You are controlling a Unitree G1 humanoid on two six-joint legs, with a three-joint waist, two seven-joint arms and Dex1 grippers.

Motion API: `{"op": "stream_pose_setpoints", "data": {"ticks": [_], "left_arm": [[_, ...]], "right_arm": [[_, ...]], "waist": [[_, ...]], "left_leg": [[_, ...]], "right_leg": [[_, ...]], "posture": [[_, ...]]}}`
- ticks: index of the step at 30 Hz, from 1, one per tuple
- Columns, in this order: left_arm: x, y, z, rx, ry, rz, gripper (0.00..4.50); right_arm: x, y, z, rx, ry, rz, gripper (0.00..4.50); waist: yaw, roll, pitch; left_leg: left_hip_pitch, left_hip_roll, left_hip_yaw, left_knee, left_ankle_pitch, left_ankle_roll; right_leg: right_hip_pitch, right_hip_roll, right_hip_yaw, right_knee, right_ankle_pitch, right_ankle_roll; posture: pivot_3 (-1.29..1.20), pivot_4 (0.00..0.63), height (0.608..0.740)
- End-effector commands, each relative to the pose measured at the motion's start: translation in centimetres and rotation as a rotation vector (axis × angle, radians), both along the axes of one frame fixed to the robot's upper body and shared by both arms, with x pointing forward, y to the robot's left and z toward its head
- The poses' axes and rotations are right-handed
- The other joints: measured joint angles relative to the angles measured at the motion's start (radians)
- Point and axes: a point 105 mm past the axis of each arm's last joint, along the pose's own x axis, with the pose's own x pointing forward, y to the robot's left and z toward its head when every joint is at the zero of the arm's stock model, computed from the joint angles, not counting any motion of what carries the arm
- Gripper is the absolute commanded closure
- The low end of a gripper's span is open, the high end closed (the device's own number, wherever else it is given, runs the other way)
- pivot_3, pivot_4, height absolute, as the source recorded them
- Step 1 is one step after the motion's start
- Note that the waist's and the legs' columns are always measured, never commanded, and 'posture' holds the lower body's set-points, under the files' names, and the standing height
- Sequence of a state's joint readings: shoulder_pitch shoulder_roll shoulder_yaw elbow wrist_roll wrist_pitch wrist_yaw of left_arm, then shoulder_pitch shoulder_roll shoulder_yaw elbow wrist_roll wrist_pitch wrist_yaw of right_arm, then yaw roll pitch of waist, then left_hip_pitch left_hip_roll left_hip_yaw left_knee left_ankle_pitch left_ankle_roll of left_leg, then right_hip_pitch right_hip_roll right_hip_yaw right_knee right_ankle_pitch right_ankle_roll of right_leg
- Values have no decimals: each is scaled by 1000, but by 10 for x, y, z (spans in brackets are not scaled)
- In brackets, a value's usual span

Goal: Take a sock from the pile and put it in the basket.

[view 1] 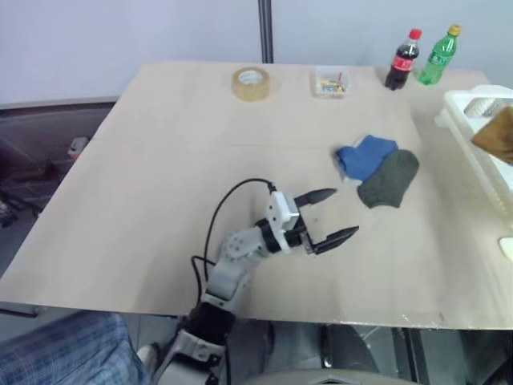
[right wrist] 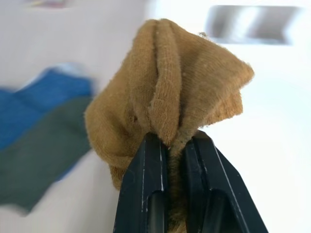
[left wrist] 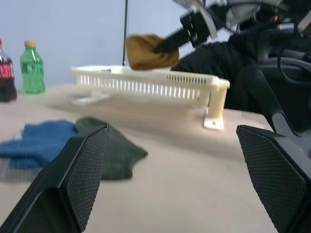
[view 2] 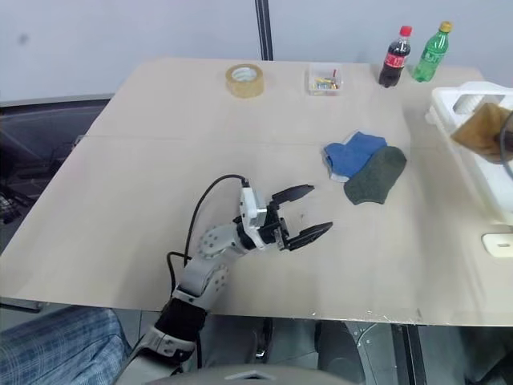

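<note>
On the table lies the pile: a blue sock point(view 1: 365, 156) with a dark green sock point(view 1: 389, 180) overlapping its right side. A mustard sock point(right wrist: 165, 87) hangs bunched from my right gripper point(right wrist: 176, 141), which is shut on it. That sock point(view 1: 497, 135) is held above the white slotted basket point(view 1: 469, 103) at the table's right edge. My left gripper point(view 1: 330, 215) stands open over the middle of the table, left of and nearer than the pile, holding nothing.
Along the table's far edge stand a roll of tape point(view 1: 251, 83), a small clear box point(view 1: 331, 82), a cola bottle point(view 1: 403, 60) and a green bottle point(view 1: 439, 54). A small white object point(view 1: 506, 247) lies near the basket at the right edge.
</note>
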State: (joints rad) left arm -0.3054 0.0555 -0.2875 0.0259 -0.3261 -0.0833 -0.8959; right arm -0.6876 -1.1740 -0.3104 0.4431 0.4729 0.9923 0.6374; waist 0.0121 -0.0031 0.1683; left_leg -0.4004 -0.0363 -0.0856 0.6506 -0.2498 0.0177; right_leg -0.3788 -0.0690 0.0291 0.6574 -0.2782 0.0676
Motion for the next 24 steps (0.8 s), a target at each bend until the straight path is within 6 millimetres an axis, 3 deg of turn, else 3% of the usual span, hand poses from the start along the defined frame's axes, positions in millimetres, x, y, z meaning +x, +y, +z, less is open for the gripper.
{"op": "stream_pose_setpoints", "data": {"ticks": [1, 2, 7, 12, 15, 19, 21, 24], "left_arm": [[-1, -10, 15, -42, -63, -8, 0], [0, -12, 17, -48, -70, -8, 0], [4, -21, 24, -65, -97, -7, 0], [6, -22, 24, -67, -101, -8, 0], [5, -20, 22, -56, -101, -11, 0], [6, -16, 21, -43, -101, -8, 0], [7, -13, 20, -38, -96, 5, 0], [11, -4, 18, -29, -84, 46, 0]], "right_arm": [[-2, -25, 7, -35, -33, -101, 4489], [-1, -30, 4, -40, -25, -121, 4489], [0, -45, -15, -96, 17, -166, 2488], [-2, -58, -28, -400, 84, -168, 833], [-2, -64, -26, -589, 63, -154, 687], [5, -53, -10, -665, -70, -119, 687], [10, -39, 1, -624, -156, -87, 687], [16, 2, 17, -489, -341, 70, 687]], "waist": [[0, 0, 0], [0, 1, 0], [-2, 2, 1], [-3, 4, 1], [-4, 7, 1], [-7, 8, 1], [-14, 8, 1], [-27, 7, 1]], "left_leg": [[0, 0, 0, 0, 0, 0], [0, 0, 0, 0, 0, 0], [0, 0, 2, 0, 0, 0], [0, 0, 2, 0, 0, 0], [1, 0, 3, 0, 0, -1], [1, 0, 3, 1, 1, -1], [2, 0, 4, 1, 1, -1], [2, 1, 4, 1, 1, -1]], "right_leg": [[0, 0, 0, 0, 0, 0], [0, 0, 0, 0, 0, 0], [0, 0, 2, 0, 0, 0], [0, 1, 2, 0, 0, 0], [0, 1, 3, 1, 0, 0], [0, 1, 3, 2, 0, 0], [0, 2, 4, 2, 0, 0], [0, 3, 5, 3, 0, 0]], "posture": [[0, 150, 738], [0, 150, 738], [0, 150, 738], [0, 150, 738], [0, 150, 738], [0, 150, 738], [0, 150, 738], [0, 150, 738]]}}
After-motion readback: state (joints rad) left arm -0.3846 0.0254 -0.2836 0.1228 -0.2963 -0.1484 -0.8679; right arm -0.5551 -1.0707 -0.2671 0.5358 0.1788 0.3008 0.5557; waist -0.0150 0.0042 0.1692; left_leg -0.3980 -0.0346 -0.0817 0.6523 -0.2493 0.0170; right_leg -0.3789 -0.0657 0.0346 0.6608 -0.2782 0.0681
